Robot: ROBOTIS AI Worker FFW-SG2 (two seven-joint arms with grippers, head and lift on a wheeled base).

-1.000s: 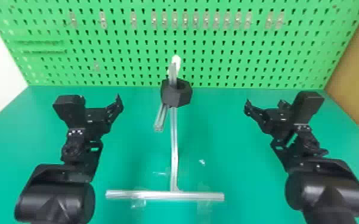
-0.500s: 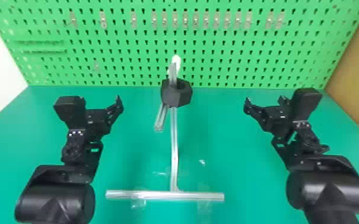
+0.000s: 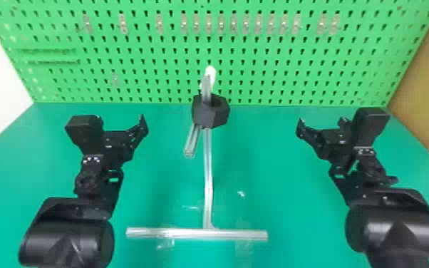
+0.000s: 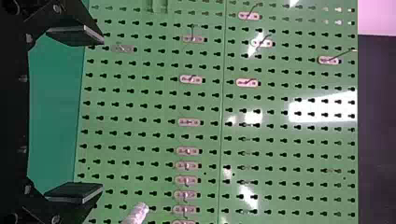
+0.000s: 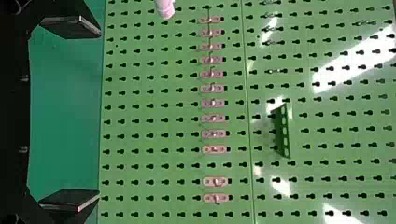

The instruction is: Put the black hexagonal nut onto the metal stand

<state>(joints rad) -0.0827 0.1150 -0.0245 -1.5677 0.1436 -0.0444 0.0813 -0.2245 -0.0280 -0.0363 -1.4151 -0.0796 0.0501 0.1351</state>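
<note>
Left gripper (image 3: 123, 134): over your table (image 3: 278, 171), left of the stand; fingers (image 4: 74, 35) spread, nothing between them.
Metal stand (image 3: 208, 178): centre; its crossbar (image 3: 196, 233) lies nearest you, a short angled bar (image 3: 191, 142) shows left of the long bar, and a white tip (image 3: 210, 73) tops it.
Black hexagonal nut (image 3: 210, 113): high on the stand, around its upper bar (image 3: 206, 87); you see that bar enter the nut's opening.
Pegboard (image 3: 295, 78): green, behind the stand; a row of small hooks (image 3: 233, 24) fixed on it.
Right gripper (image 3: 321, 124): over your table, right of the stand; fingers spread, nothing between them.
</note>
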